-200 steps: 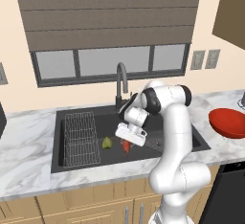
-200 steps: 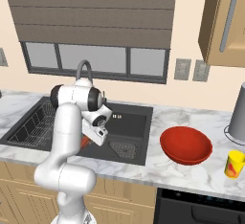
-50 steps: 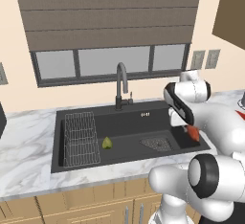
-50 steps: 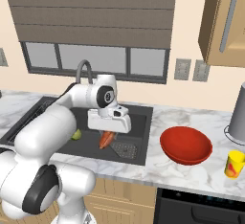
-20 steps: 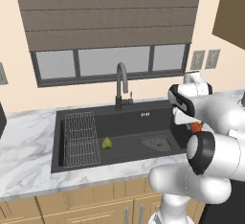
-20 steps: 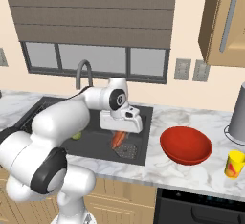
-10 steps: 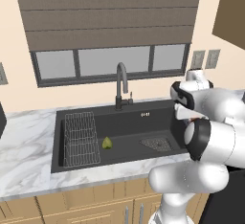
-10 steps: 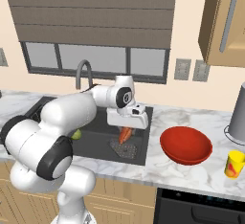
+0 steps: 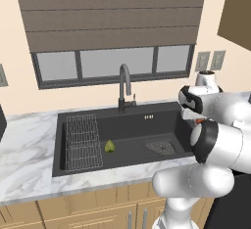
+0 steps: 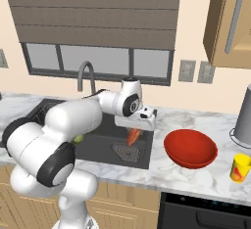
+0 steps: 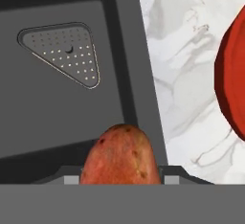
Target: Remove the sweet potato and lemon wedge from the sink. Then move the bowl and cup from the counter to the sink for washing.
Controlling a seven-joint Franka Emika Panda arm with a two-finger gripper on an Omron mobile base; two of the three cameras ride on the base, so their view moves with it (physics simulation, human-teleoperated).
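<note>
My gripper (image 10: 134,131) is shut on the sweet potato (image 10: 133,137), an orange-red oval lump hanging over the right end of the dark sink (image 10: 143,158). In the hand view the sweet potato (image 11: 122,157) sits between the fingertips, above the sink. The yellow-green lemon wedge (image 9: 110,146) lies on the sink (image 9: 166,113) floor beside the wire rack (image 9: 83,141). On the marble counter to the right rests the red bowl (image 10: 190,148), whose edge (image 11: 233,84) shows in the hand view. The yellow cup (image 10: 240,167) stands further right.
A dark arched faucet (image 9: 124,89) rises behind the basin. The corner drain grate (image 11: 64,53) lies below the hand. A steel pot (image 10: 243,110) stands at the back right. Bare marble counter (image 11: 177,74) lies between sink and bowl.
The gripper has carried the sweet potato to the right, from the middle of the sink to its right end. The lemon wedge, bowl and cup have not moved.
</note>
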